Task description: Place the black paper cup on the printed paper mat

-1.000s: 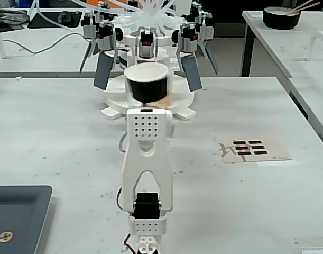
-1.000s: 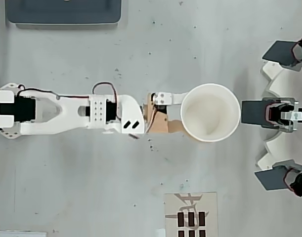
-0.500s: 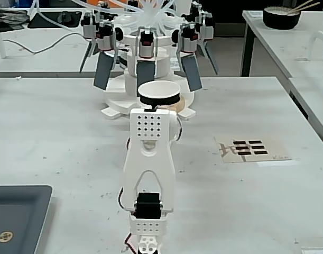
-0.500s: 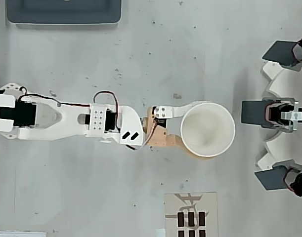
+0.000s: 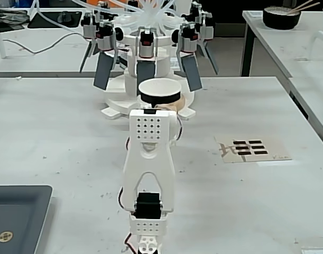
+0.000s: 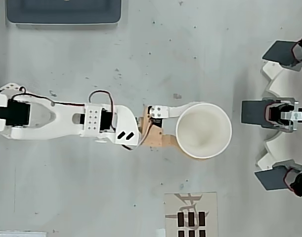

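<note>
The tabletop (image 6: 81, 177) is pale grey and speckled, with a big white carousel rig (image 5: 145, 58) carrying dark paddles at its far edge in the fixed view, right edge in the overhead view. The white arm (image 6: 66, 121) stretches along the middle toward that rig, and the gripper (image 6: 183, 129) is clamped on the black paper cup (image 6: 203, 130), one white finger and one tan finger hugging its sides. The cup sits upright, mouth up, mid-table just short of the rig; can't tell if it's touching the surface. A dark grey tray (image 6: 64, 12) sits at the top edge of the overhead view. The printed paper mat (image 6: 191, 215) lies flat at the bottom edge there, well apart from the cup
</note>
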`<state>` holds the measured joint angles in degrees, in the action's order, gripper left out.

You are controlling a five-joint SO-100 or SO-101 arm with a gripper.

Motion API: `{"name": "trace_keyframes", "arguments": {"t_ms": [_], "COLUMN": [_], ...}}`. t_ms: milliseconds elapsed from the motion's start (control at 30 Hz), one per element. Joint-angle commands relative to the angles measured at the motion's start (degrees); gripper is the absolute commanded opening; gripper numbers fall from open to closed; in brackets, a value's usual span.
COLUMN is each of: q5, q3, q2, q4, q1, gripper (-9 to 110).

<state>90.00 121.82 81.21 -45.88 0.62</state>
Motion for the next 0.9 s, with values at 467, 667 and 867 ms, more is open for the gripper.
{"name": "trace_keyframes", "arguments": {"t_ms": [467,667,867], "q5": [-0.18,0.09,0.09], "q3": [18.98,25.84,33.22], "q2": [23.82,29.36,34.45], "q4": [-2.37,-4.39,-8.09], "q1": [-0.09,-0.09,-0.09], "gripper": [12,11,11]}}
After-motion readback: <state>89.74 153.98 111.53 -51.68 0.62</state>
